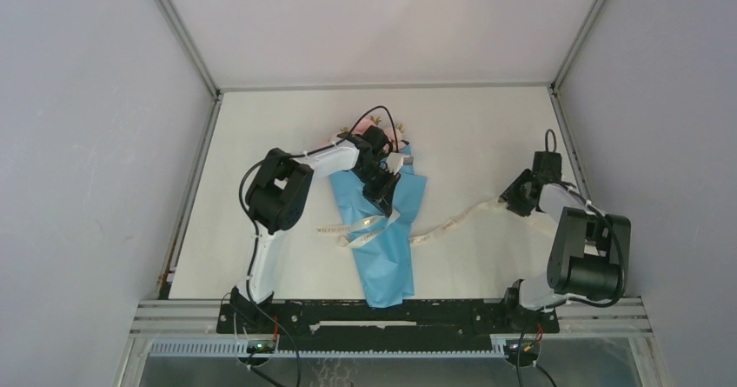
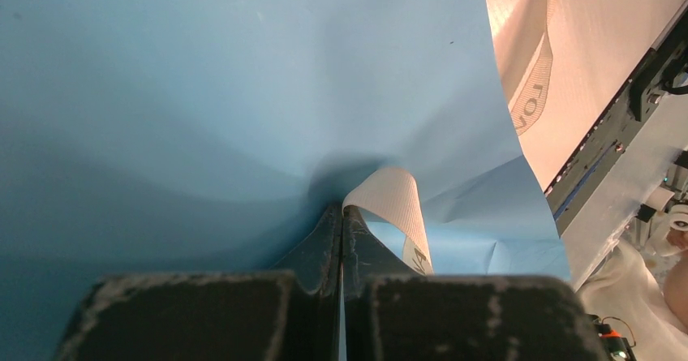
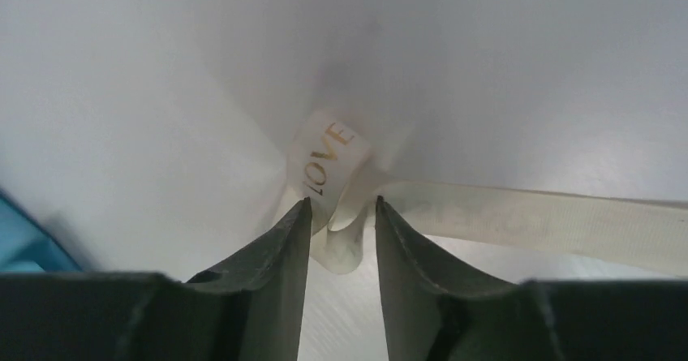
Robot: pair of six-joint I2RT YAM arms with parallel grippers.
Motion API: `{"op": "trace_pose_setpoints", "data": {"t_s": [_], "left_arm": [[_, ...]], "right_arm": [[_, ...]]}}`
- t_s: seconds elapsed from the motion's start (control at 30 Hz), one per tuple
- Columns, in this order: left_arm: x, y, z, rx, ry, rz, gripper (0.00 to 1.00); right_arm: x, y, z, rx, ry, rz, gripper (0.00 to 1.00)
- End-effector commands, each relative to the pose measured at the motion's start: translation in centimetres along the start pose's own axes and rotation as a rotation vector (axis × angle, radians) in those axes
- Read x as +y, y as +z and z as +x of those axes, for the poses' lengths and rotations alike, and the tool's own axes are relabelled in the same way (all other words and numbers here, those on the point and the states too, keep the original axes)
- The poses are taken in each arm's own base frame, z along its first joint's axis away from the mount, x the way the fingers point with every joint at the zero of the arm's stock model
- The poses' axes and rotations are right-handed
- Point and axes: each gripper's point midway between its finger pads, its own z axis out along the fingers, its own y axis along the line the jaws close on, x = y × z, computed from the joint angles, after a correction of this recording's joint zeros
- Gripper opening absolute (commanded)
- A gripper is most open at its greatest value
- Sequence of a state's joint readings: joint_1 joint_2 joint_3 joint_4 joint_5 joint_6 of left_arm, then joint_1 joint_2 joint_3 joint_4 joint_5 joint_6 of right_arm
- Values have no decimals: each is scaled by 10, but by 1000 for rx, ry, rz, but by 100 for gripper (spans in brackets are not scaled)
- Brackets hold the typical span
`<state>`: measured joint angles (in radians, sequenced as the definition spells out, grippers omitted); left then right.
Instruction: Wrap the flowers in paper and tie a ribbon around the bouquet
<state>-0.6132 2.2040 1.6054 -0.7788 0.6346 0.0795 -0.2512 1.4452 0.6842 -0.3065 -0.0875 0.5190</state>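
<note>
We are finding the bouquet (image 1: 408,191) lying flat, its narrow end toward the near edge. The light blue paper (image 1: 387,270) is wrapping it as a creased cone. Pale pink flowers (image 1: 349,130) are showing at the far, wide end. The cream ribbon (image 1: 452,223), lettered "LOVE", is crossing the cone mid-length and trailing off rightward.

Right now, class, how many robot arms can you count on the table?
2. The left arm reaches out over the blue paper; the right arm bends toward the ribbon at the right. None looks hidden.
</note>
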Motion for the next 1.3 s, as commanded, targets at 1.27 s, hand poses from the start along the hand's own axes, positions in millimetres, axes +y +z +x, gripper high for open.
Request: {"op": "trace_pose_setpoints", "data": {"t_s": [1.27], "left_arm": [[-6,-97,-25,-144,209,-114,0]], "right_arm": [[256,-180,298,348,-847,-1082,0]]}}
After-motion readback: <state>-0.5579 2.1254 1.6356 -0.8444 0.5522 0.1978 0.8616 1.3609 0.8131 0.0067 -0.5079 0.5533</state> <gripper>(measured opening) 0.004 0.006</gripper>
